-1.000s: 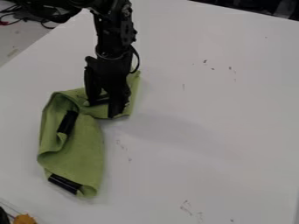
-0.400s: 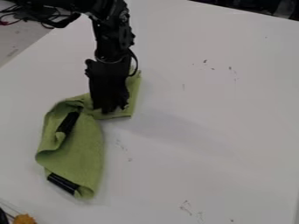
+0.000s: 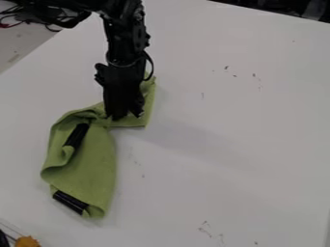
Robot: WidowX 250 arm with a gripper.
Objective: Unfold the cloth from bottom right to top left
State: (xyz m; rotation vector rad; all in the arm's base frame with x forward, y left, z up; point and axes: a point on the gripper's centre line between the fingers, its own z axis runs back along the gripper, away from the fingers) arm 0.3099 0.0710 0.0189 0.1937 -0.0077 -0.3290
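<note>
- The black robot arm (image 3: 124, 41) comes in from the upper left, and its lower part hangs down over the work.
- The black gripper (image 3: 126, 115) is at the upper part of the green fabric cloth (image 3: 93, 166), in the left half of the view. The cloth shows on both sides of it.
- Whether its jaws are spread, pressed together or pinching the fabric, I cannot tell, because they are dark against dark.
- The cloth lies on the white table (image 3: 232, 159), left of the middle. It is folded and wrinkled: a larger part reaches down toward the lower left, and a smaller part goes up to the right, behind the gripper. Between these two parts it becomes narrow.
- On the larger part, the left side is curled over. One black band (image 3: 76, 136) is at this curl, and another black band (image 3: 70, 202) is at the bottom end, both slanted.
- Small dark marks (image 3: 205, 230) are on the table, to the right of the cloth.
- An orange-yellow object (image 3: 27, 241) shows at the bottom left edge.
- Thin dark cables (image 3: 16, 21) lie at the upper left, beyond the table.
</note>
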